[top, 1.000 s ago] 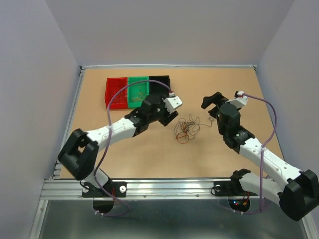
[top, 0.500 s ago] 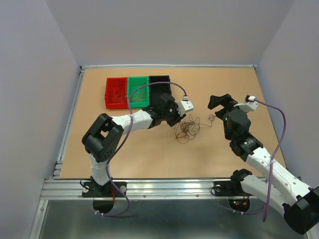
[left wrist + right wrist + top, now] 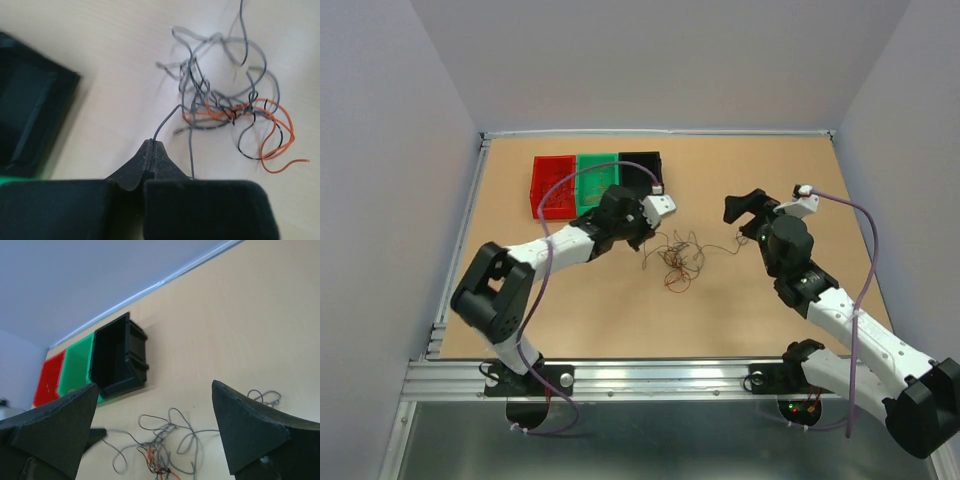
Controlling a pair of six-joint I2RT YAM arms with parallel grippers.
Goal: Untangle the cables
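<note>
1 strand caught: the left tool has snapped shut and begun drawing the tangle apart.

From above, the left tool (image 3: 643, 237) has pulled back from the bunch, and the cables (image 3: 674, 262) have slid a little leftward across the tabletop (image 3: 770, 160), trailing toward it. The right tool (image 3: 741, 221) waits just right of the bunch, fingers still wide apart. The left wrist view shows the jaws pressed together on 1 dark strand (image 3: 165, 121), which runs up into the grey and orange knot of cables (image 3: 225, 102); the black bin (image 3: 30, 120) sits off to the left. In the right wrist view, the right tool (image 3: 154, 386) holds nothing, with the cables (image 3: 160, 445) low between its fingers. Judging by this, the pull has started but the knot still looks bound; a counter-hold from the right seems needed.
</note>
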